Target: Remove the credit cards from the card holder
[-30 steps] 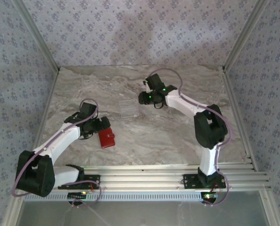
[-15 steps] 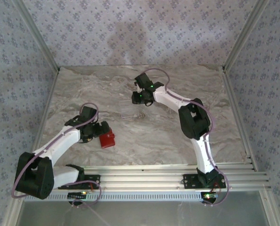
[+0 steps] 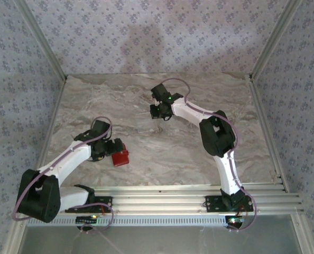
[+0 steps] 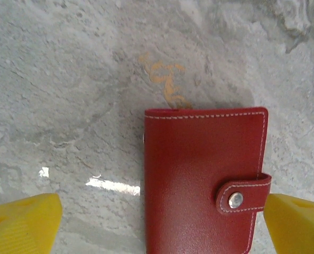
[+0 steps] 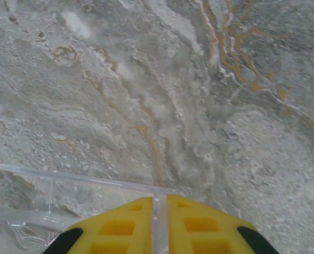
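Marbled grey table (image 3: 199, 153) is sitting between patterned walls. Toward its near left, the red wallet (image 4: 199, 180) is lying closed and flat, its snap tab (image 4: 241, 194) buttoned. The left gripper (image 4: 159, 222) is hovering over it, yellow fingers (image 4: 22, 222) spread wide on either side. Farther back, well apart, the right gripper (image 5: 160, 222) is pinching the wall of a clear tray (image 5: 67, 182).

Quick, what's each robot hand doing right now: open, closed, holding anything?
Left gripper: open, fingers on either side of the red card holder.
Right gripper: closed on a wall of the clear plastic tray.
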### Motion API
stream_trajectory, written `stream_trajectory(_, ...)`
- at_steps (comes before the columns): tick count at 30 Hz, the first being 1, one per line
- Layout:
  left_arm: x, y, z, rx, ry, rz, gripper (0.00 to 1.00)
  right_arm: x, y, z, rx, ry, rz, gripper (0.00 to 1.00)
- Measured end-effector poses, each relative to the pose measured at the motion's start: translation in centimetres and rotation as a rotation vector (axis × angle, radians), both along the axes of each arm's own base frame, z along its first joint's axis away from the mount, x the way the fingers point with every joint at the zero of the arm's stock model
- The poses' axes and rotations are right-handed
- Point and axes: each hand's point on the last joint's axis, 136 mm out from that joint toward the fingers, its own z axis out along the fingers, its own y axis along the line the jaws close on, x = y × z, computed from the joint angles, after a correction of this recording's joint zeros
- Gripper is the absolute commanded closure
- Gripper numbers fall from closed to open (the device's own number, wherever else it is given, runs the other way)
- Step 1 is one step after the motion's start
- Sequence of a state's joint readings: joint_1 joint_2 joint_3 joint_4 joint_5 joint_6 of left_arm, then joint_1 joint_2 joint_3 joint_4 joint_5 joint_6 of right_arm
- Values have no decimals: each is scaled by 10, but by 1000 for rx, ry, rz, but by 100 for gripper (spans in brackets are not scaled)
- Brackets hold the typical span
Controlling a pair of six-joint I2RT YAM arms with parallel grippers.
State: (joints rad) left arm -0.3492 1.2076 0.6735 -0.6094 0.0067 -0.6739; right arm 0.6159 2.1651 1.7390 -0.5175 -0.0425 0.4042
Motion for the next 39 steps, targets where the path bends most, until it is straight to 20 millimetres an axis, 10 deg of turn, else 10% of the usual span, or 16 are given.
stream_trajectory(16, 6, -40, -18, 58, 109, -132, 2, -14, -93, -2, -133, 20, -196, 89)
stream_trajectory(29, 3, -49, -33, 113, 164, -161, 12, -17, -97, 11, -105, 7, -238, 61)
stream_trajectory(39, 11, -87, -25, 96, 149, -220, 25, -30, -107, 55, -60, -63, -247, 60)
